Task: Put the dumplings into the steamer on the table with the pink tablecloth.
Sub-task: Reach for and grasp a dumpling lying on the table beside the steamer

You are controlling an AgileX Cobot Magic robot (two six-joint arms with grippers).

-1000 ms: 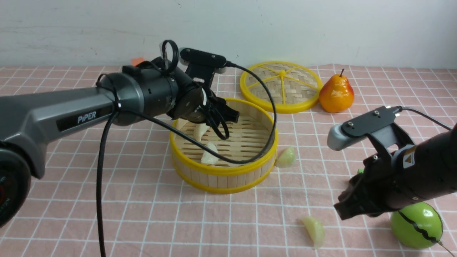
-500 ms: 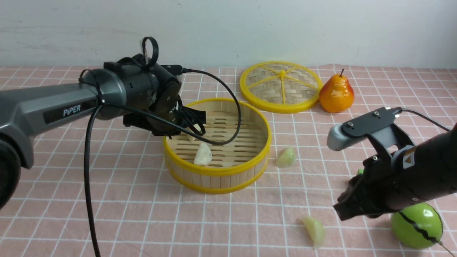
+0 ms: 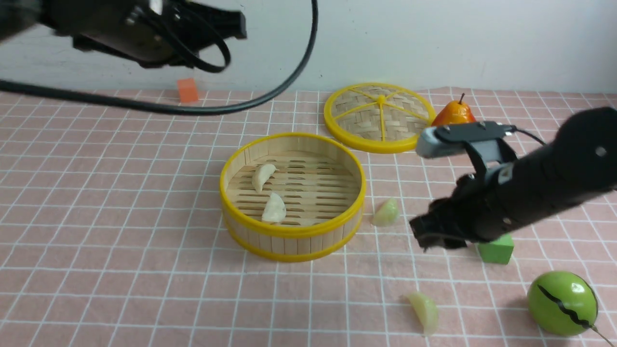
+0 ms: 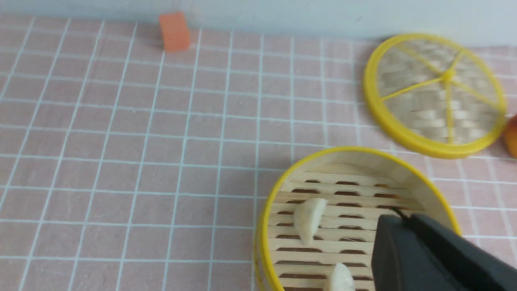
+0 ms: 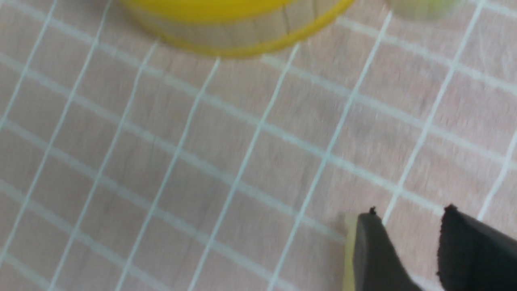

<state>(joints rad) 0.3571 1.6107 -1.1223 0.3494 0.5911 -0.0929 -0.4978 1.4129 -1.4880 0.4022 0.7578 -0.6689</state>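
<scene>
The steamer (image 3: 290, 231) stands mid-table on the pink tablecloth (image 3: 120, 202), with two dumplings inside (image 3: 262, 176) (image 3: 274, 208). The left wrist view shows the same basket (image 4: 270, 210) and both dumplings (image 4: 309, 215) (image 4: 341, 279). A third dumpling (image 3: 386, 213) lies on the cloth just right of the steamer, a fourth (image 3: 424, 312) near the front edge. My left gripper (image 3: 240, 25) hangs high at the upper left, shut and empty (image 4: 398, 221). My right gripper (image 3: 420, 236) hovers low between the two loose dumplings, open with nothing between its fingers (image 5: 410, 212).
The woven lid (image 3: 381, 115) lies behind the steamer, and a pear (image 3: 453, 115) is partly hidden by my right wrist. A green cube (image 3: 496, 248) sits under the right arm, a green round fruit (image 3: 561, 301) at the front right, an orange cube (image 3: 188, 90) by the wall.
My left arm rose out of the steamer to the upper left, gripper shut and empty. My right arm swung left and toward the wall, uncovering the green cube, and its jaws opened.
</scene>
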